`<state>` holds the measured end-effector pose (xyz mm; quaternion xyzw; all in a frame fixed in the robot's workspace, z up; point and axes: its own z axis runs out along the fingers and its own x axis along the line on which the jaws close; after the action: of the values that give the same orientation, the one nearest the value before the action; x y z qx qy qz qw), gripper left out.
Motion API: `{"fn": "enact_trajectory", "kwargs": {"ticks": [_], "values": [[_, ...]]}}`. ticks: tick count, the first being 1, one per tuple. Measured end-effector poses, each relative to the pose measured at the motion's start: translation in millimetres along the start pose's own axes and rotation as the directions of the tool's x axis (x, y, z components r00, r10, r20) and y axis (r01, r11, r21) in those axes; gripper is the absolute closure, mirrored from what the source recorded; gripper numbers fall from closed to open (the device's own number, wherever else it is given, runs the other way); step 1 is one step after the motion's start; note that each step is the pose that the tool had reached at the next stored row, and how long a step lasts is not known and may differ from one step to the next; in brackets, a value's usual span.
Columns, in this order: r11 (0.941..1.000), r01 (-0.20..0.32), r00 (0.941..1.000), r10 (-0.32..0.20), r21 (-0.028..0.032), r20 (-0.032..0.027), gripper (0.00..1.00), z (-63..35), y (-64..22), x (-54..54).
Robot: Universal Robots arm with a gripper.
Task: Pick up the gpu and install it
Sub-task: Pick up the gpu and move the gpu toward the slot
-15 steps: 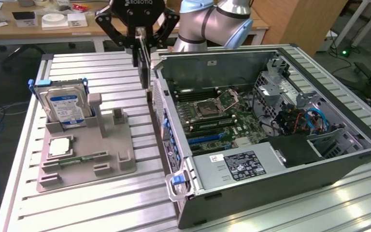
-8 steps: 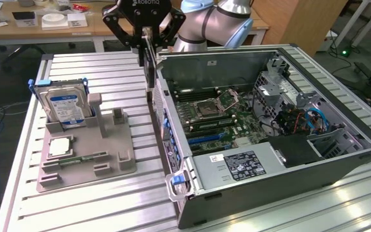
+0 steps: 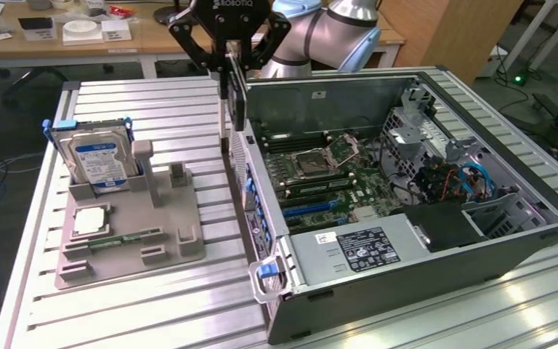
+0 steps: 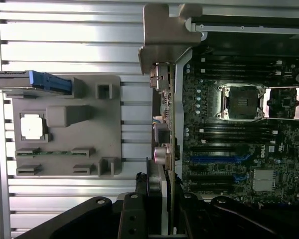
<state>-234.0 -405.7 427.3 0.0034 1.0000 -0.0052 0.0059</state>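
Observation:
The gpu is a thin dark card with a silvery metal bracket. It hangs upright and edge-on from my gripper, which is shut on its upper end. The card is in the air above the open computer case's wall nearest the grey fixture, beside the far part of the motherboard. In the wrist view the gpu runs edge-on from its bracket back to the gripper. There it lies along the border between the slatted table and the motherboard, beside the blue slots.
A grey fixture at the exterior view's left holds a blue-labelled hard drive, a square processor and a green memory stick. The case also holds a power supply and cables. The open processor socket sits mid-board.

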Motion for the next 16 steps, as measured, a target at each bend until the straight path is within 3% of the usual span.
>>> {"fn": "enact_trajectory", "kwargs": {"ticks": [16], "values": [[1.0000, 0.000, 1.0000, 0.000, -0.0001, 0.0000, 0.72, 0.4, 0.2, -35.6]]}}
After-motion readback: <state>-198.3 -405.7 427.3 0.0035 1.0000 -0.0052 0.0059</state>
